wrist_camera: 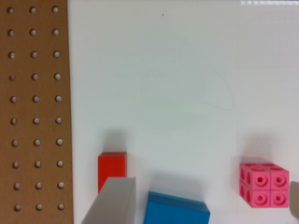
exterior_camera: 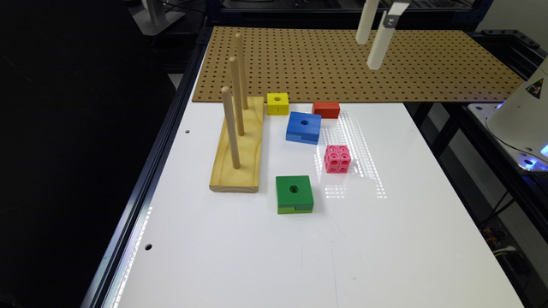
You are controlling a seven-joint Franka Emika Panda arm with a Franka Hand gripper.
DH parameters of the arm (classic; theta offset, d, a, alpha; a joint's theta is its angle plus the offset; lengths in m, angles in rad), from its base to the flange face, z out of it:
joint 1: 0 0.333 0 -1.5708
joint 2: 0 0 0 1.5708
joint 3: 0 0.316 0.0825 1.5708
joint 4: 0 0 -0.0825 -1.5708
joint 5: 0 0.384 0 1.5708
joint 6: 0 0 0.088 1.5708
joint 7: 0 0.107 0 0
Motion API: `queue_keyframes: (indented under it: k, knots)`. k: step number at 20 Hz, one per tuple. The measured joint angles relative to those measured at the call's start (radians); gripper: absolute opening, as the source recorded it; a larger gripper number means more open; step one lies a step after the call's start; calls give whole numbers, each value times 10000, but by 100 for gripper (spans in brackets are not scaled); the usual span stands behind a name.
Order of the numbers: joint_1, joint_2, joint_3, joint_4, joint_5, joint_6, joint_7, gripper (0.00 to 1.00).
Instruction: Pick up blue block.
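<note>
The blue block (exterior_camera: 304,127) lies flat on the white table (exterior_camera: 265,256), its round hole facing up and a notch in its near side. The wrist view catches its edge (wrist_camera: 175,211) between the two grey fingertips (wrist_camera: 114,200). My gripper (exterior_camera: 368,55) hangs high over the brown pegboard (exterior_camera: 299,64), well behind the block and toward the exterior view's right. In the wrist view the gripper (wrist_camera: 206,183) stands open and wide, with nothing between its fingers.
Around the blue block sit a red block (exterior_camera: 326,109), a yellow cube (exterior_camera: 277,103), a pink cube (exterior_camera: 337,158) and a green block (exterior_camera: 293,193). A wooden base with three upright pegs (exterior_camera: 237,145) stands at the exterior view's left. The robot's base (exterior_camera: 522,115) is at the right edge.
</note>
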Motion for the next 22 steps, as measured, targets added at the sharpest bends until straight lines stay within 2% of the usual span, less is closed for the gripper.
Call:
queue_keyframes:
  k: [4, 9, 18, 22]
  knots:
    - [-75, 515, 0, 485, -11, 2, -12, 100]
    - [-122, 1031, -1, 911, -12, 3, -27, 100]
    - [-153, 1200, -1, 1026, -15, 15, -33, 100]
    - [-168, 1414, -1, 1026, -19, 220, -35, 100]
